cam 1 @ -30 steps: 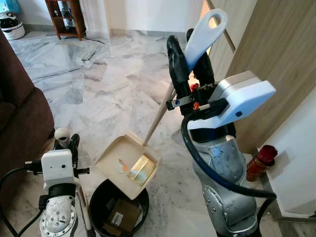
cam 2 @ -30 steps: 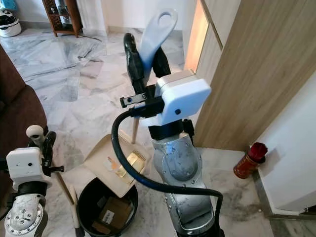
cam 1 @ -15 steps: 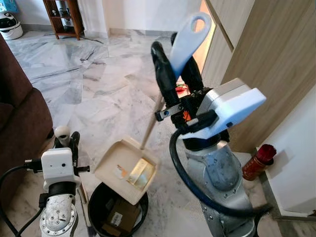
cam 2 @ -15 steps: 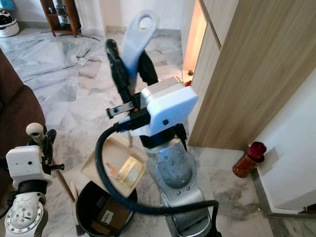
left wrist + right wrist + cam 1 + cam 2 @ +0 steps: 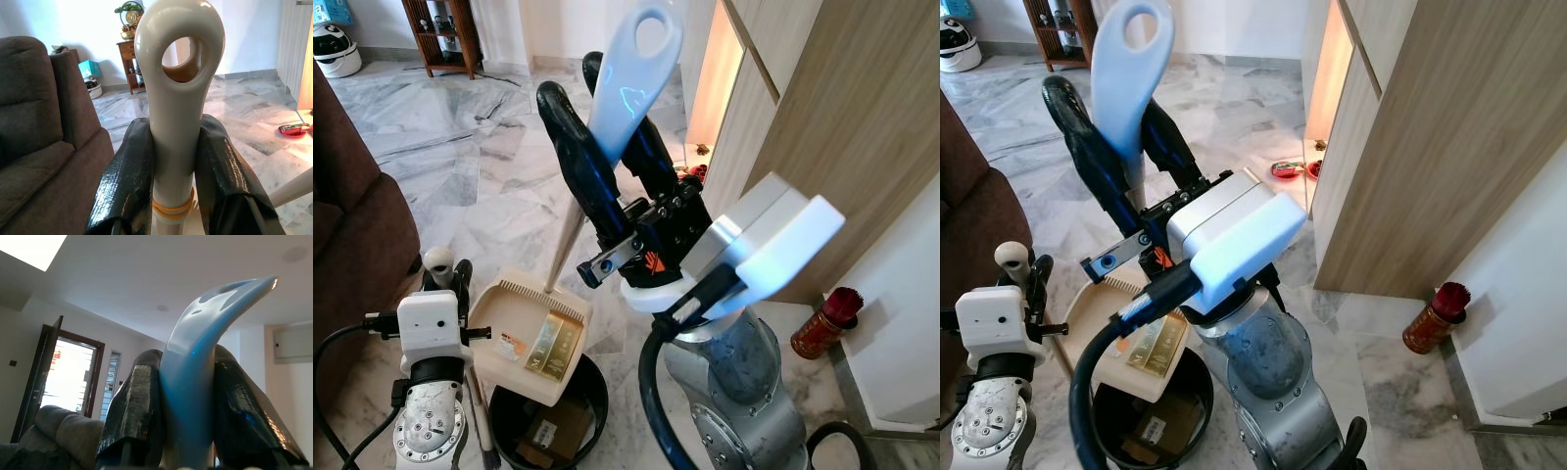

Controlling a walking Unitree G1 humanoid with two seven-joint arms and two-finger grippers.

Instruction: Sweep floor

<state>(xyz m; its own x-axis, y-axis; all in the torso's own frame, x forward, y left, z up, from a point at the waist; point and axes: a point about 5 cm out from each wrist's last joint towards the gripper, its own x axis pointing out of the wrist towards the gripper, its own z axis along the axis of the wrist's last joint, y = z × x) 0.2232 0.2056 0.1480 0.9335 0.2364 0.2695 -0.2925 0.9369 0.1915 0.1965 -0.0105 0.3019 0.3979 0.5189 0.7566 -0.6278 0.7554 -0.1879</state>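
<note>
Gripping: right gripper (image 5: 607, 127) is clamped on the pale blue handle (image 5: 628, 78) of a long-handled dustpan, fingers (image 5: 573, 162) pressed on either side, handle's hanging loop sticking up above the fingertips.
Dustpan (image 5: 524, 338): beige pan hangs tilted at the foot of its pale stick (image 5: 563, 240), directly over the rim of the bin, comb teeth along its far edge.
Debris: a gold-coloured wrapper (image 5: 551, 345) and a small white scrap w/ orange print (image 5: 512, 345) lie inside the pan.
Bin (image 5: 576, 416): black, round, on the floor betw. the two arms; cardboard-brown rubbish (image 5: 546, 431) visible at the bottom.
Left gripper (image 5: 176, 161): closed on a cream handle (image 5: 178, 93) w/ a round eyelet at the top, black fingers (image 5: 128, 176) hugging both sides; yellow bands circle the shaft just below the grip.
Left arm: white wrist block (image 5: 429, 328) sits low at the robot's left, beside the bin, handle knob (image 5: 437, 260) poking up above it.
Floor (image 5: 480, 157): grey-veined marble tile, glossy.
Surrounds: brown sofa (image 5: 352, 235) at the robot's left; wood-grain panel (image 5: 842, 127) at right; dark red bottle (image 5: 824, 323) standing on the floor by the white wall; wooden shelf unit (image 5: 440, 34) and white helmet (image 5: 335, 47) at the far end of the room.
</note>
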